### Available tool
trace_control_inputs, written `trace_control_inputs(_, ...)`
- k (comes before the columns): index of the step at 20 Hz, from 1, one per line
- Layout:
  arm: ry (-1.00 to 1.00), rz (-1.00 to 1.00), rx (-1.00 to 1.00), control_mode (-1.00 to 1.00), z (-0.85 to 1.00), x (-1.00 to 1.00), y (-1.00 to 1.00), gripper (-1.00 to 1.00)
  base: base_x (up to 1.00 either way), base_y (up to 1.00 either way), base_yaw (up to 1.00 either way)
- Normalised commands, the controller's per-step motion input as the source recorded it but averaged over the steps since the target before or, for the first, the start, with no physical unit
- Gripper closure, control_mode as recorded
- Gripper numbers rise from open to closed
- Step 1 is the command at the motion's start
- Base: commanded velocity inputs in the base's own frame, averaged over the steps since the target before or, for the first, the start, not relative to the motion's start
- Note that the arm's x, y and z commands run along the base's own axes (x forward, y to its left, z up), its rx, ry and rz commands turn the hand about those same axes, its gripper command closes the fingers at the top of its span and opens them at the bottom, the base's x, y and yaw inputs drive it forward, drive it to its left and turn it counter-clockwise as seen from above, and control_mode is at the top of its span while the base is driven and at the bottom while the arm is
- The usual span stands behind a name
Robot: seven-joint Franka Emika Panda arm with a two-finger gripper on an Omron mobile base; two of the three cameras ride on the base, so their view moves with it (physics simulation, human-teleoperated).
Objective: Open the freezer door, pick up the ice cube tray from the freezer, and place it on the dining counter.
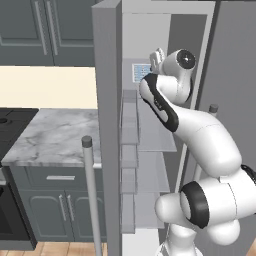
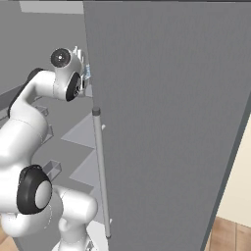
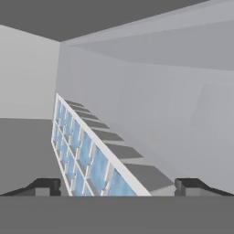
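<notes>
- The hand (image 3: 116,185) is spread wide inside the freezer (image 1: 150,45), gripping nothing.
- The ice cube tray (image 3: 82,153) lies on an upper shelf, running between the fingertips (image 3: 45,185).

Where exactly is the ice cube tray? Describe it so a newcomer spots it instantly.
Find the open freezer, white inside with pale grey shelves. On an upper shelf, right in front of the open claw, lies the ice cube tray. It is the only light blue thing there, gridded with white cells.

The ice cube tray (image 3: 82,155) lies inside the freezer (image 1: 150,30); the gripper (image 3: 116,186) straddles its near end.
</notes>
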Motion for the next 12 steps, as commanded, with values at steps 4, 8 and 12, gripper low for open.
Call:
trace_control_inputs(4, 0.00, 0.00, 0.00, -1.00, 0.00, 0.04, 0.00, -1.00, 0.00, 0.00, 0.00)
trace_control_inputs(8, 0.00, 0.00, 0.00, -1.00, 0.00, 0.01, 0.00, -1.00, 0.00, 0.00, 0.00)
trace_control_inputs(12, 0.00, 0.00, 0.00, -1.00, 0.00, 0.00, 0.00, -1.00, 0.00, 0.00, 0.00)
